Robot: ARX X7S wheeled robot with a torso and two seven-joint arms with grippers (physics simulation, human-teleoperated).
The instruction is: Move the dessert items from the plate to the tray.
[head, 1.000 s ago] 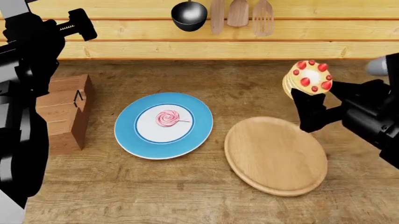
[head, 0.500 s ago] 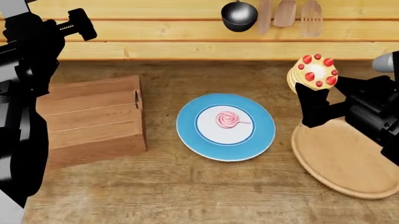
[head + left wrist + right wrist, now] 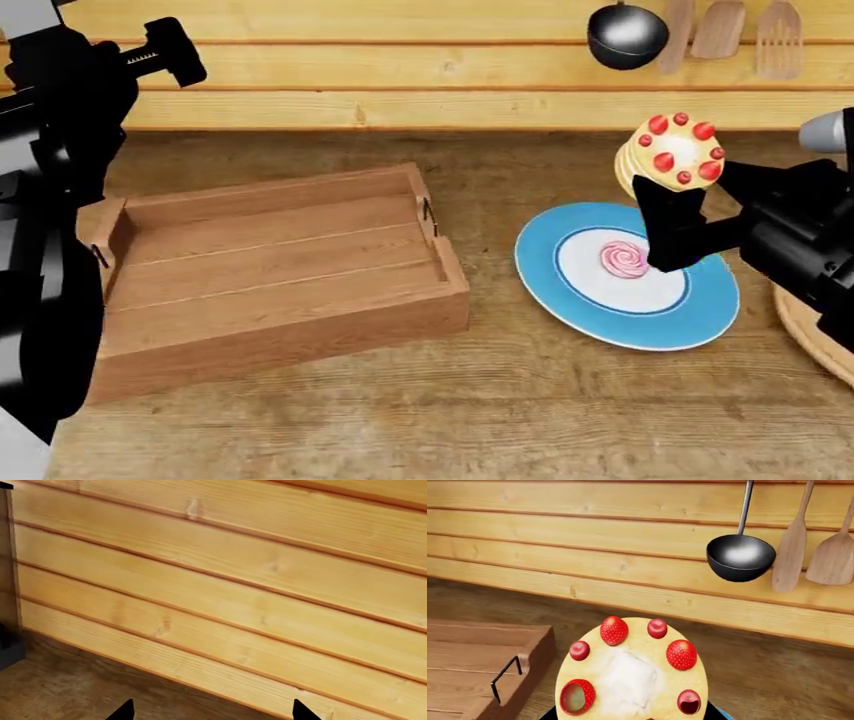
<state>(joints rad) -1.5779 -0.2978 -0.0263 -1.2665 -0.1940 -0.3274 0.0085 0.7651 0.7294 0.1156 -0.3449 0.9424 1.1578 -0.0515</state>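
Cake (image 3: pixel 674 150) in right claw (image 3: pixel 667 215), lollipop (image 3: pixel 623 257) only in head view

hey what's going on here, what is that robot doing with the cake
The right gripper holds a small strawberry-topped cake in the air, above the far edge of a blue plate. A pink swirl lollipop lies on that plate. The wooden tray sits empty to the left, so neither dessert is in it yet. The left arm is raised off to the side, holding nothing.
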